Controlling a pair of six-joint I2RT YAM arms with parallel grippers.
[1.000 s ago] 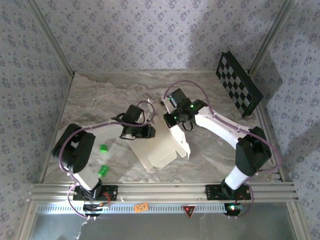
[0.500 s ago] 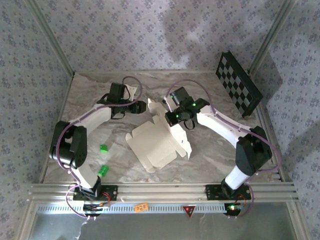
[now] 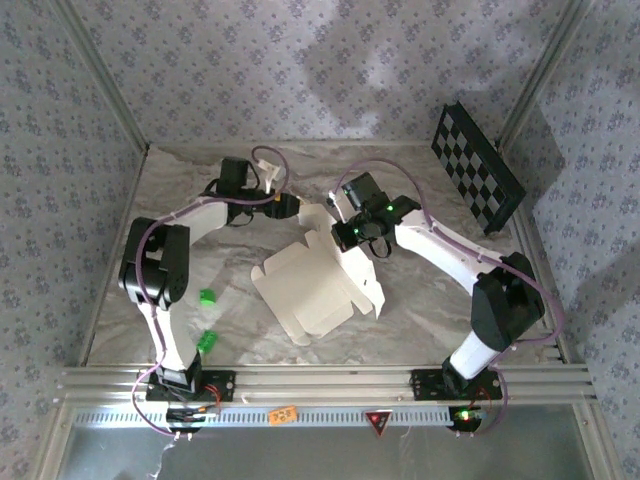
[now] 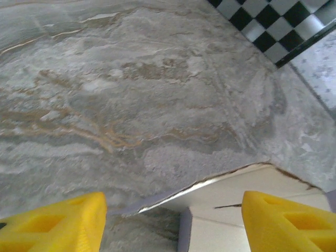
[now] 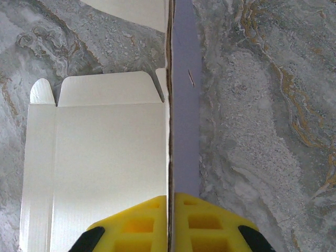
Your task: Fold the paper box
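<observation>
The paper box (image 3: 312, 288) lies unfolded mid-table, cream-white side up, with one side panel raised. My right gripper (image 3: 345, 236) is shut on that raised panel. In the right wrist view its yellow fingers (image 5: 142, 226) pinch the panel's edge, cream inside (image 5: 105, 157) to the left and lavender outside (image 5: 186, 105) to the right. My left gripper (image 3: 291, 207) hovers at the box's far flap with its jaws open. In the left wrist view the two yellow fingertips (image 4: 52, 226) stand wide apart, and the flap's edge (image 4: 231, 191) lies below and between them, untouched.
A black-and-white checkerboard panel (image 3: 478, 168) leans at the back right and shows in the left wrist view's corner (image 4: 268, 26). Two small green pieces (image 3: 207, 296) (image 3: 207, 341) lie at the near left. Patterned walls close in the marble table (image 3: 420, 300).
The left arm has swung from the box's left edge out to its far flap, and its gripper has opened. The right gripper has kept its hold and place.
</observation>
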